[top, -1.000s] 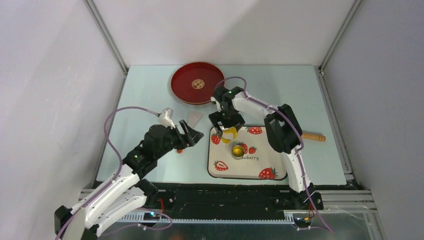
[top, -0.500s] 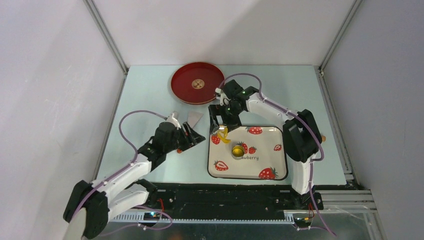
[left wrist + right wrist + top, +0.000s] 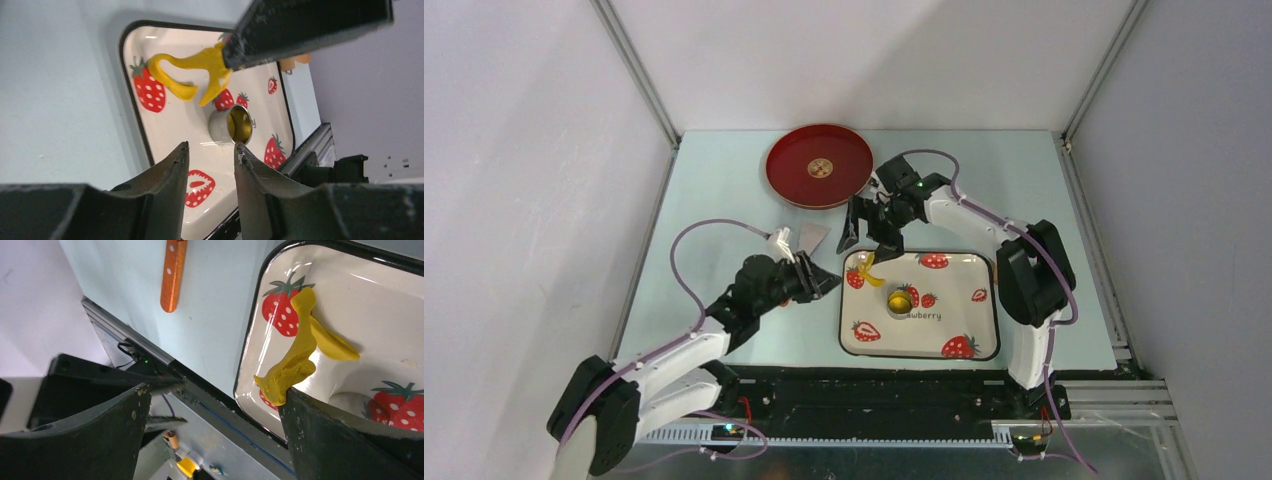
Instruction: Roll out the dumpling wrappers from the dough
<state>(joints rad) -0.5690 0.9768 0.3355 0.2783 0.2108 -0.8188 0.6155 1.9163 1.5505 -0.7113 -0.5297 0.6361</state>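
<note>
Robot-manipulation laboratory cell, top view. Enclosed by plain white panels [image 3: 524, 200] on bare aluminium frame posts [image 3: 639, 75], with a pale green bench [image 3: 724, 190] inside. Left arm [image 3: 674, 350] and right arm [image 3: 1014, 270] bolted to a black base rail [image 3: 874, 395] at the near edge, purple cables [image 3: 719, 222] looped alongside. Household props on the bench: strawberry-printed tray [image 3: 969, 300], red plate [image 3: 789, 180].

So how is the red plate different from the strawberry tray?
The plate is round and dark red; the tray is rectangular, white, with strawberries. The tray holds yellow dough and a small metal cup; the plate holds neither. The plate lies farther back than the tray. Both lie flat on the table.
</note>
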